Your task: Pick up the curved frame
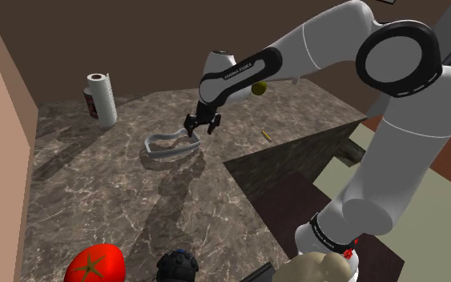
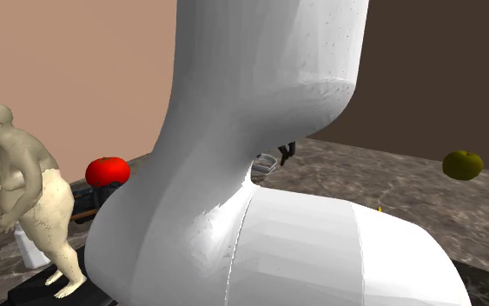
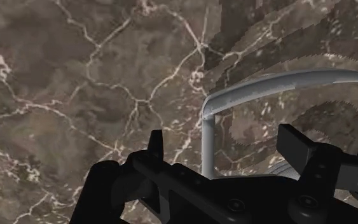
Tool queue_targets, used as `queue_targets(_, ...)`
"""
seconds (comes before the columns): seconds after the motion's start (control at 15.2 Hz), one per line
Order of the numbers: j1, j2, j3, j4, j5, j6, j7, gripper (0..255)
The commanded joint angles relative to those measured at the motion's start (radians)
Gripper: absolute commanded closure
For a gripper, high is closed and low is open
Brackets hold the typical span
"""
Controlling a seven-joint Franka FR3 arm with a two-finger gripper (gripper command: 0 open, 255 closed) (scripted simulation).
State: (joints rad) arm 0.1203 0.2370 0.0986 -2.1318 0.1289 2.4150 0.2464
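My pincer [image 1: 202,125] hovers spread wide over the curved frame [image 1: 170,147], which lies flat mid-countertop [image 1: 95,200]. One thin rail sits between my fingers, untouched, lined up, I reckon, for a squeeze across it.

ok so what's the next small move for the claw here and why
Probably shut the claw. In the wrist view its fingers stand apart with a grey bar of the curved frame between them, untouched. The shoulder view shows it low over the frame's end on the marble counter. Closing should clasp that bar.
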Motion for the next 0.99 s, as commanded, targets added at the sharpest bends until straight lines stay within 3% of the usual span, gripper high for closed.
queue_targets(0.0, 0.000, 0.029, 0.000, 0.010, 0.002, 0.022, 0.000, 0)
queue_targets(0.53, 0.002, 0.094, 0.001, -0.001, 0.005, 0.097, -0.008, 0)
queue_targets(0.59, 0.002, 0.094, 0.001, -0.001, 0.005, 0.097, -0.008, 255)
queue_targets(0.92, -0.001, 0.087, 0.000, -0.003, 0.006, 0.092, -0.011, 255)
